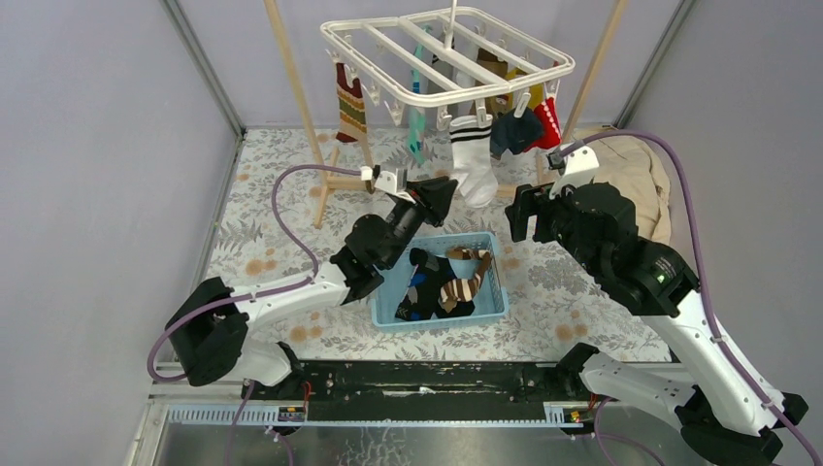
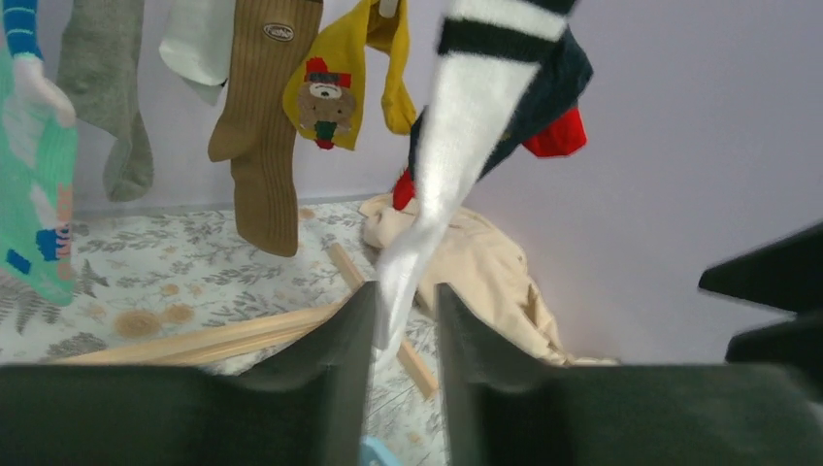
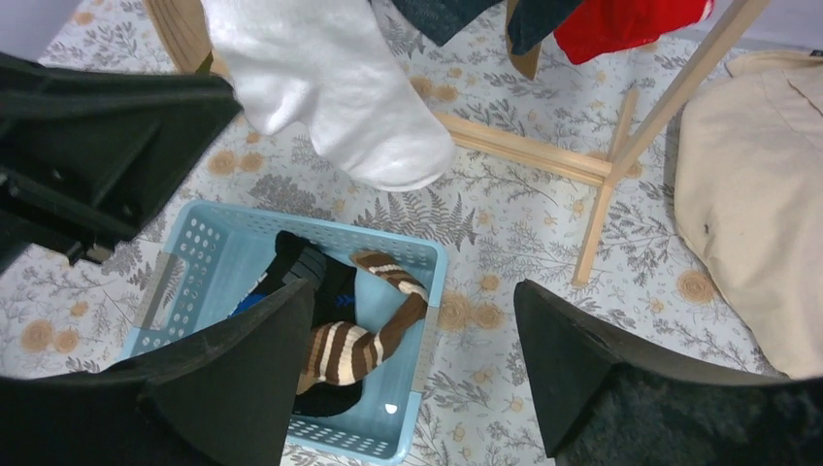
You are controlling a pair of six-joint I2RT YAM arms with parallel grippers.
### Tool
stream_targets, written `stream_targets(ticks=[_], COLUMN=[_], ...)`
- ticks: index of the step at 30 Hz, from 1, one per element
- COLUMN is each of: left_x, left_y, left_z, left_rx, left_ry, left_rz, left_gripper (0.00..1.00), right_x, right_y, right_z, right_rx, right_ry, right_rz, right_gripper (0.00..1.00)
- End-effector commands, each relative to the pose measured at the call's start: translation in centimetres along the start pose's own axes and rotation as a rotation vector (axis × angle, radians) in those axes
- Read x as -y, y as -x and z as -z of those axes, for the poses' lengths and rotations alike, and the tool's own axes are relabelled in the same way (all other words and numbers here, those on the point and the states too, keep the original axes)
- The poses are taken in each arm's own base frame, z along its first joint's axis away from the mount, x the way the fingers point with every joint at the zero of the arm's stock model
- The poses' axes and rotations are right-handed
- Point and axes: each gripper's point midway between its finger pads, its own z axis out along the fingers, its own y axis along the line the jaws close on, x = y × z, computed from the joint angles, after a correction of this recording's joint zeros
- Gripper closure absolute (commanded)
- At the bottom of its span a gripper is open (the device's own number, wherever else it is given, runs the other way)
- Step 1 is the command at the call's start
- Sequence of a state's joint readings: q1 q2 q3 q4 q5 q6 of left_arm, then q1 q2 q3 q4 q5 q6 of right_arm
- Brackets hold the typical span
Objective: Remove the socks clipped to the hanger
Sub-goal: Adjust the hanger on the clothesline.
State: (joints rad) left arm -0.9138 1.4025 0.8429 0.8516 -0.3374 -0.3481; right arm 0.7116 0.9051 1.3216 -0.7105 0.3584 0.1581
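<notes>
One white sock (image 2: 466, 126) hangs vertically, heel at left gripper's (image 2: 406, 291) barely parted fingers (image 2: 330, 354); right gripper (image 3: 412, 291) gapes.

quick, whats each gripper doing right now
left gripper: jaws narrowed at the heel of the white sock; whether it is gripped cannot be told
right gripper: open, holding nothing

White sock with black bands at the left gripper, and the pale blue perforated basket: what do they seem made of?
White sock with black bands: likely soft knitted fabric, matte, fuzzy at its edges and hanging limp. Pale blue perforated basket: probably moulded plastic, smooth rigid walls with neat rows of holes.
</notes>
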Motion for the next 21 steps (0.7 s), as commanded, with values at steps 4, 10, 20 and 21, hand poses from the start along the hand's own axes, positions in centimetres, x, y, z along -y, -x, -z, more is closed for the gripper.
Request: stream_targets(ticks=[4, 10, 20, 21], left_x=[1.5, 1.3, -0.7, -0.7], left_y=[-0.2, 0.9, 3.5, 3.8], left_z=[1.1, 2.7, 7.6, 8.1], left_rx=[-0.040, -0.059, -0.151, -0.156], left_ry=[-0.094, -0.080, 0.049, 0.046], left_rz=[0.033, 0.053, 0.085, 0.094], left_gripper=[0.47, 0.40, 0.39, 0.39], right_x=[1.1, 2.3, 5.4, 5.3], right_y=[3.8, 5.1, 4.9, 5.0], right_z=[-0.3, -2.8, -6.7, -7.1], right_rx=[0.133, 0.181, 0.239, 0.250], right_ry=[-0.057, -0.043, 0.175, 0.211], right_rz=[-0.079, -0.146, -0.372, -0.389], right_gripper=[0.14, 0.17, 0.35, 0.37])
